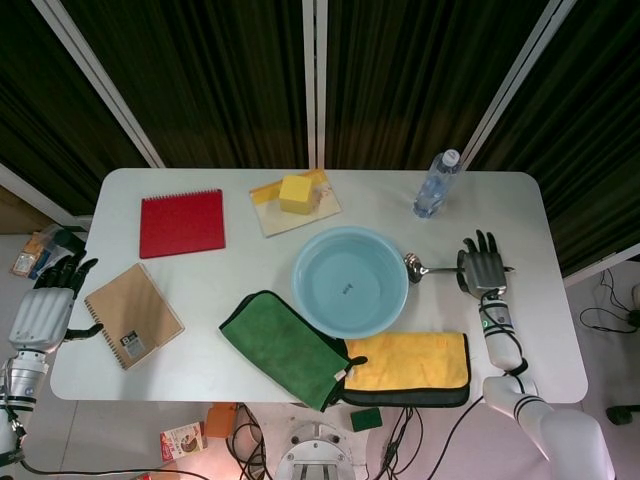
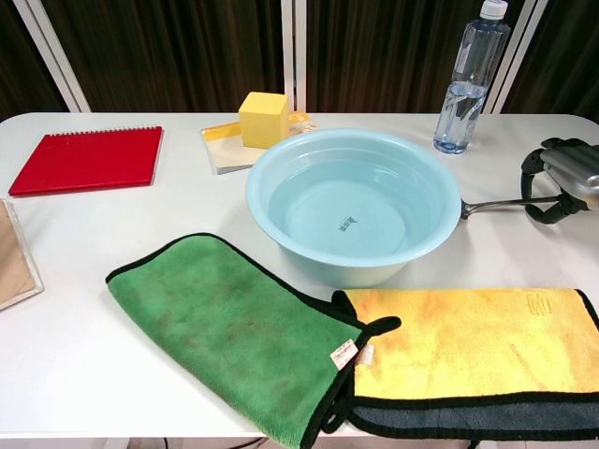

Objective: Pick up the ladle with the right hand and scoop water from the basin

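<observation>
Ladle bowl hidden behind basin; right robot hand edge-cropped.

Two notebooks, two cloths, one basin, ladle, bottle, yellow block.

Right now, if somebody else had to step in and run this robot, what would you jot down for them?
Right hand: fingers wrapped around the handle of the metal ladle, whose bowl sits beside the rim of the light blue plastic basin.
Left hand: holds nothing, fingers apart, off the left end of the white table.
Basin holds water, mid-table.
Done: ladle grasped.
Left: bring the ladle over the rim, dip it, scoop water.
</observation>
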{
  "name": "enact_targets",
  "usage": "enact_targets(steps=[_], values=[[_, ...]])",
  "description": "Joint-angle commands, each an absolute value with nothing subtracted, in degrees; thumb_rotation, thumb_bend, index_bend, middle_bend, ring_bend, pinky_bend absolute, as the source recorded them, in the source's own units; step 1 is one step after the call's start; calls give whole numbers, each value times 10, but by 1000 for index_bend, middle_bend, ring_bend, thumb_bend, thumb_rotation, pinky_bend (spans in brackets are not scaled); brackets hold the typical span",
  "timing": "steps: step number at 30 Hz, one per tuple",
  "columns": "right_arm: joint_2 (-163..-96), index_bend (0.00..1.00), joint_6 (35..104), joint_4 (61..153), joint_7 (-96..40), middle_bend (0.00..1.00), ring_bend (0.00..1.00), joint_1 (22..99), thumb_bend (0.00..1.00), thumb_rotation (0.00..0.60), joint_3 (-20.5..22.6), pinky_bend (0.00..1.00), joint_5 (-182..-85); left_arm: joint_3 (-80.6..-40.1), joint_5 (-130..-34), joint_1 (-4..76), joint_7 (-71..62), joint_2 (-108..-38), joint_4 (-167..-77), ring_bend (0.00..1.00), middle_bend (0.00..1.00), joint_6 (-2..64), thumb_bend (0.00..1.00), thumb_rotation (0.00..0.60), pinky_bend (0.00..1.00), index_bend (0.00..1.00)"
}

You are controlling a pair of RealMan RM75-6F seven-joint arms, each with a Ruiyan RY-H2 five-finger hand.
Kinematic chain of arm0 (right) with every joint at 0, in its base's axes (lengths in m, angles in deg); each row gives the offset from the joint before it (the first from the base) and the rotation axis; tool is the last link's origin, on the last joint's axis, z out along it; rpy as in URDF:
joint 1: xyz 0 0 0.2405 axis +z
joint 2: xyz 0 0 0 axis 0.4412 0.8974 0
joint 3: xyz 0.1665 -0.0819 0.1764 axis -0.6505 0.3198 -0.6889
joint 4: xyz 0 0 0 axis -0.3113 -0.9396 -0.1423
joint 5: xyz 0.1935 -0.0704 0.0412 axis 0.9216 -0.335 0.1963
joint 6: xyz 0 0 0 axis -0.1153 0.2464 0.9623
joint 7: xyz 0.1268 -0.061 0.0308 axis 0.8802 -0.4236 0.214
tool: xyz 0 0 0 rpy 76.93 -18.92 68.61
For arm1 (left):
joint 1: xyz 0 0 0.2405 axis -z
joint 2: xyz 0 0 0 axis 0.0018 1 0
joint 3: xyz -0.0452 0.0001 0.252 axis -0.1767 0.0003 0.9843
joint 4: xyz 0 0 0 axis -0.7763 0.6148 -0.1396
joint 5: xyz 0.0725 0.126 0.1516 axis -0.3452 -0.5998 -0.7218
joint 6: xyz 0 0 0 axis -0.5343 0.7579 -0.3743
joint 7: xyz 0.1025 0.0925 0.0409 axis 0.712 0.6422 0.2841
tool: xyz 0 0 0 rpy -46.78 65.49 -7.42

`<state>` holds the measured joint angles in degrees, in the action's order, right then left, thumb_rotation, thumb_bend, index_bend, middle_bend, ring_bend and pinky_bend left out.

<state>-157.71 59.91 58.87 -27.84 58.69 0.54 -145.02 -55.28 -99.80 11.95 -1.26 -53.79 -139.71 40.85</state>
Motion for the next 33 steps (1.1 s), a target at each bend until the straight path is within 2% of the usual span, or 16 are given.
enact_targets(steps=[1, 5, 7, 13, 15, 17, 21, 26, 33], values=[[-1567, 742, 611, 603, -265, 258, 5, 581, 463, 600, 8, 0, -1457, -553, -999, 120, -14, -539, -1396, 0, 1, 409, 20, 600, 147, 110], [-1554, 757, 619, 627, -257, 287, 30, 572, 472, 600, 11, 6, -1461, -551, -1001, 119, -17, -541, -1393, 0, 0, 408, 20, 600, 147, 110], [-1546, 759, 621, 642, -256, 289, 40, 568, 476, 600, 10, 49, -1460, -551, -1001, 119, -19, -542, -1392, 0, 0, 408, 20, 600, 148, 110], [-1533, 755, 626, 671, -240, 301, 115, 562, 513, 600, 1, 332, -1453, -550, -1003, 117, -24, -543, -1390, 0, 0, 411, 20, 600, 151, 110], [-1531, 754, 632, 678, -231, 343, 187, 561, 535, 600, -3, 477, -1452, -551, -1004, 116, -25, -543, -1389, 0, 0, 413, 19, 600, 151, 110], [-1529, 753, 632, 681, -227, 367, 235, 560, 548, 600, -5, 557, -1450, -551, -1005, 116, -27, -543, -1388, 0, 0, 415, 19, 600, 152, 110], [-1526, 752, 634, 687, -222, 387, 314, 559, 555, 600, -8, 645, -1448, -551, -1007, 115, -28, -543, -1387, 0, 0, 416, 20, 600, 154, 110], [-1523, 752, 633, 694, -222, 389, 384, 557, 560, 600, -10, 704, -1443, -551, -1008, 116, -27, -544, -1388, 0, 0, 415, 20, 600, 156, 110], [-1519, 749, 628, 705, -231, 406, 537, 556, 560, 600, -15, 801, -1434, -551, -1007, 117, -26, -545, -1388, 0, 0, 413, 20, 600, 157, 110]])
